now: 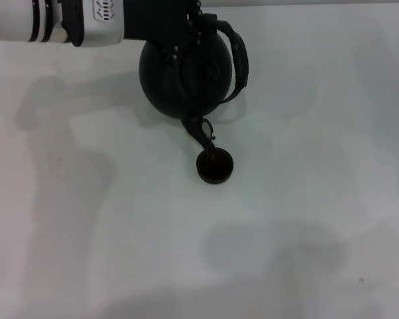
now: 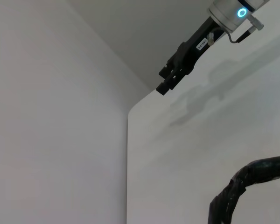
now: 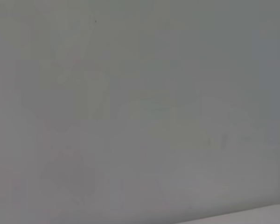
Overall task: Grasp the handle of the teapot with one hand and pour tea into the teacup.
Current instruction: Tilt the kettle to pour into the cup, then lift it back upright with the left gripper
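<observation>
In the head view the black teapot (image 1: 186, 73) is held up and tipped forward. Its spout (image 1: 201, 131) points down, with the tip just over the far rim of the small dark teacup (image 1: 215, 167) on the white table. The arched handle (image 1: 240, 61) curves around the pot's right side. My left gripper (image 1: 194, 28) reaches in from the top left and is shut on the handle's top. A piece of the handle (image 2: 252, 179) shows in the left wrist view. My right gripper (image 2: 168, 80) appears far off in the left wrist view, hanging above the table.
The white table (image 1: 306, 219) spreads around the cup, with arm shadows on it. Its edge (image 2: 128, 154) against a grey wall shows in the left wrist view. The right wrist view shows a plain grey surface and a white edge at the bottom right.
</observation>
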Robot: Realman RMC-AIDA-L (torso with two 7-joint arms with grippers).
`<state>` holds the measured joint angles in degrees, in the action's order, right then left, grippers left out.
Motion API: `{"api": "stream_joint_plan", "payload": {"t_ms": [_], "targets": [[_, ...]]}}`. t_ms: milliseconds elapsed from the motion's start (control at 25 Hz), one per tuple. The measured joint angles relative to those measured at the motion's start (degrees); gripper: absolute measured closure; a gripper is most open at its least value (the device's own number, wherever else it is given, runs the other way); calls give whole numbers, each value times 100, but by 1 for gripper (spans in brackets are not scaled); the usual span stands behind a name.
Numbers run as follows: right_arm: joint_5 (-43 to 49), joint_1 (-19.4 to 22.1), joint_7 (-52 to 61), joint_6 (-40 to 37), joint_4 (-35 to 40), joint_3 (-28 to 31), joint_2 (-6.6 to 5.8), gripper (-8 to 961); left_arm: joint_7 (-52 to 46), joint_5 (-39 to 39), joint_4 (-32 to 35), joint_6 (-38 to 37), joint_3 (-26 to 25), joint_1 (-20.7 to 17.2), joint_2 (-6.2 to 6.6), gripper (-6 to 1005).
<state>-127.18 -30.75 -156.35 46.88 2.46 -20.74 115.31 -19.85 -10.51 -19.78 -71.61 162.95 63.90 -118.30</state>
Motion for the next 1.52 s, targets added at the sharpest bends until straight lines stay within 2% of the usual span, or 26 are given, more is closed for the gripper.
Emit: {"api": "stream_joint_plan", "payload": {"t_ms": [640, 1120, 1520], "targets": [[1, 10, 0, -18, 0, 0, 0, 118, -45, -186, 50, -65, 0, -55, -27, 895], [1, 34, -13, -22, 0, 0, -18, 118, -88, -523, 176, -200, 0, -386, -54, 896], [28, 43, -9, -93, 58, -39, -17, 118, -89, -1099, 197, -535, 0, -784, -35, 895]]}}
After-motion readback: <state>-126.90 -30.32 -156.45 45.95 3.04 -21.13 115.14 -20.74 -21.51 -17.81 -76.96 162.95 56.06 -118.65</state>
